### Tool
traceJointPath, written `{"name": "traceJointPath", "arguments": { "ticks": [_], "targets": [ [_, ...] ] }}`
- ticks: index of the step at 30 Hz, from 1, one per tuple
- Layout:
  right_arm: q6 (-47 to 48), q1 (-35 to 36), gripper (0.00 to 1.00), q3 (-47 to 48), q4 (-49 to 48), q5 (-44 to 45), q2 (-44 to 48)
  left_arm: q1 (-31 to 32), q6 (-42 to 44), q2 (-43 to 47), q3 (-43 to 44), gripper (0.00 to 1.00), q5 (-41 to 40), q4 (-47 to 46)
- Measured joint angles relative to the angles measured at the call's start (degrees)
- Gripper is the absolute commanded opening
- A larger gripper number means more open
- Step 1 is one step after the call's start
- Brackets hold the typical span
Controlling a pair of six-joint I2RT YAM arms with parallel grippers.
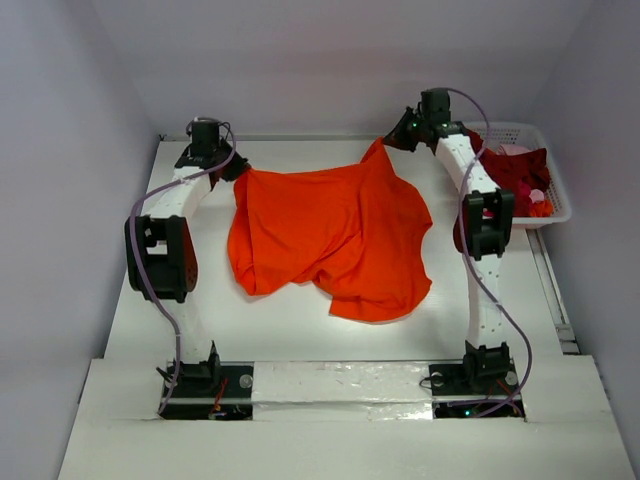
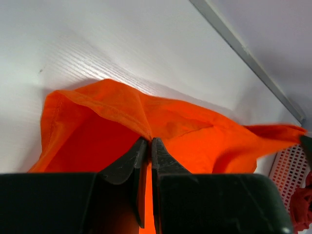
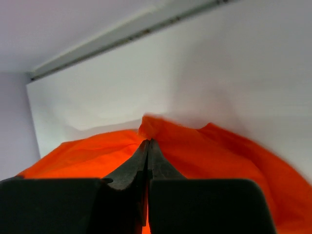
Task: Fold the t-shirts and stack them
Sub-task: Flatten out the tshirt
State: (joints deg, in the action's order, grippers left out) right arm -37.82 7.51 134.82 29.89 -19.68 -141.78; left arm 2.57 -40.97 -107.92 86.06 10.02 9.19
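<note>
Orange t-shirt (image 1: 330, 235) pinched at two points on its far edge, ready for spreading.
My left fingers (image 2: 127, 163) and right fingers (image 3: 130, 168) are each pressed together on a fold of its cloth; the rest lies crumpled mid-table (image 1: 290, 335). I'd draw the two grips apart evenly, taut without stretching, then lower it flat. Both arms reach far forward, elbows raised, wrists tipped down near the table's far edge.

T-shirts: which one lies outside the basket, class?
The bright orange cloth t-shirt, crumpled on the white table; the dark red cloth t-shirt sits bundled in the white plastic lattice basket.
</note>
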Motion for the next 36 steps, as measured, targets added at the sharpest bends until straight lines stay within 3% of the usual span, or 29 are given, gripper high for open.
{"name": "traceJointPath", "arguments": {
  "ticks": [12, 26, 36],
  "targets": [
    [2.54, -4.63, 0.0, -3.8, 0.94, 0.22, 23.08, -3.72, -0.04, 9.57, 3.06, 0.0, 0.44, 3.1],
    [2.99, -4.11, 0.0, -23.32, 0.7, -1.07, 40.54, -5.9, -0.28, 26.8, 4.35, 0.0, 2.67, 6.73],
    [4.94, -4.11, 0.0, -26.29, 2.32, -0.15, 62.45, -6.16, 0.92, 42.18, 0.42, 0.0, 3.15, 8.2]
  ]
}}
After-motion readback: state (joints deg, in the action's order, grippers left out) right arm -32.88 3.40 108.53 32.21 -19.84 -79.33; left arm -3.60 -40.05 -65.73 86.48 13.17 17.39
